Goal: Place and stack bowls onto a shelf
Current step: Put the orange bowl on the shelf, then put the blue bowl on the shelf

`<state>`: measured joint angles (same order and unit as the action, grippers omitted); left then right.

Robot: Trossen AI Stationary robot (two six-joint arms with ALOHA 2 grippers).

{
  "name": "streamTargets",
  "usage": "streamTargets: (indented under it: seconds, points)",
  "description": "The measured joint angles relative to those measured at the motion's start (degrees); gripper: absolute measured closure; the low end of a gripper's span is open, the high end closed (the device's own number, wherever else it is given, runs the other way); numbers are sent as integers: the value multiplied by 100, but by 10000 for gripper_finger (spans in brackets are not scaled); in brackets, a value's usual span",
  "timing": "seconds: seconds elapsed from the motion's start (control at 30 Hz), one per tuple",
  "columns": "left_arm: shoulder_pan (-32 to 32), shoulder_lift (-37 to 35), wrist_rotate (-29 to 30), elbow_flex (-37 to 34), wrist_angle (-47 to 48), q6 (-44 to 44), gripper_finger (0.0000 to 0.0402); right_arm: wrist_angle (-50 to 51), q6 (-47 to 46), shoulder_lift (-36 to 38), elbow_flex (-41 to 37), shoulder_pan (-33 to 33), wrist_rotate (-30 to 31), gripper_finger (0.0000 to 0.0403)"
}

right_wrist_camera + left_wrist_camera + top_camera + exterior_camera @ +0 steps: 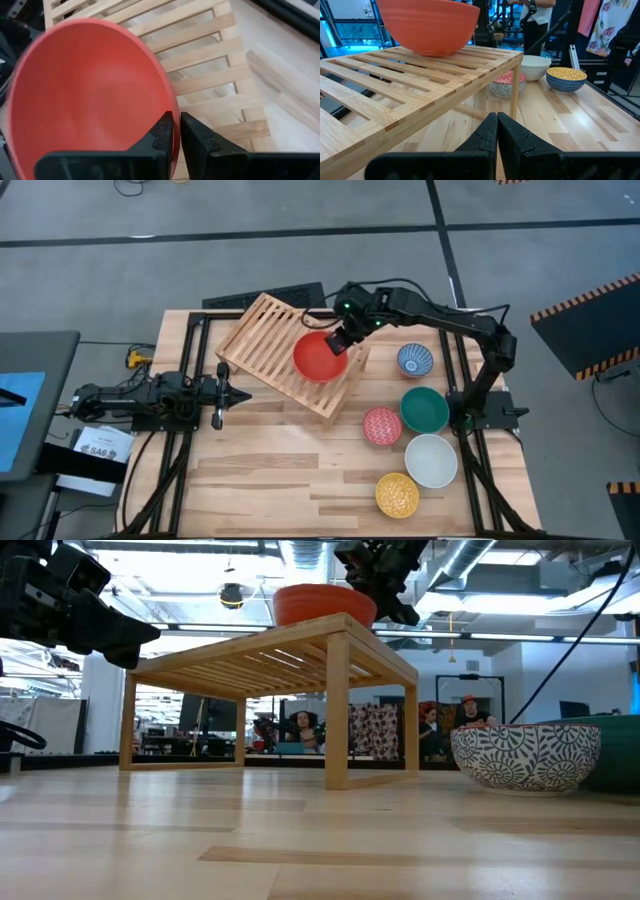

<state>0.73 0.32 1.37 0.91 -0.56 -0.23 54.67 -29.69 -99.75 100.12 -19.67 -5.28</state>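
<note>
The plain red bowl (320, 357) sits on the slatted top of the light-wood shelf (268, 330), near the shelf's right end. My right gripper (338, 340) reaches in from the far right, slanting down, and is opening around the bowl's rim. My left gripper (243, 393) is shut and holds nothing; it hovers level at the table's left, pointing at the shelf. On the tabletop right of the shelf stand the blue-white bowl (415, 360), the teal bowl (424, 409), the pink-red patterned bowl (381, 425), the white bowl (431, 460) and the yellow bowl (397, 494). My right gripper (177, 135) has the red bowl's rim (174, 131) between its fingers, one finger inside the bowl and one outside. The fingers come slanting down from the table's far right side. The bowl's underside (432, 50) rests on the shelf's slats (420, 75), mouth up.
The shelf stands askew on the plank table, on legs (337, 710) with open room beneath it. Its left part (255, 330) is bare slats. The loose bowls crowd the table's right side. People sit in the room beyond the table (300, 730).
</note>
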Motion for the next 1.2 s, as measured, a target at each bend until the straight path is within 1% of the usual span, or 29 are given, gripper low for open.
streamTargets:
  seconds: [0.27,0.37,0.47,0.7,0.83,0.93,1.07,1.13,1.2]
  points:
    - [2,2,0,0,0,0,401,3,173,0,0,3,-30,337]
    - [0,2,0,0,1,0,401,3,300,0,0,3,-69,324]
    - [0,2,0,-2,0,0,401,4,330,0,0,3,-72,296]
    - [2,2,0,-2,0,0,401,46,523,47,-10,-66,-71,208]
    - [0,2,0,-1,1,0,401,143,754,205,-13,-266,-70,175]
    - [2,2,-2,-2,0,0,401,228,933,421,-7,-417,-68,166]
    - [0,2,0,0,0,0,401,625,1248,792,-4,-616,-68,164]
    - [0,1,0,0,0,0,401,978,1392,999,-7,-718,-59,163]
    - [2,0,0,-2,2,0,401,1236,1502,1228,-8,-749,75,163]
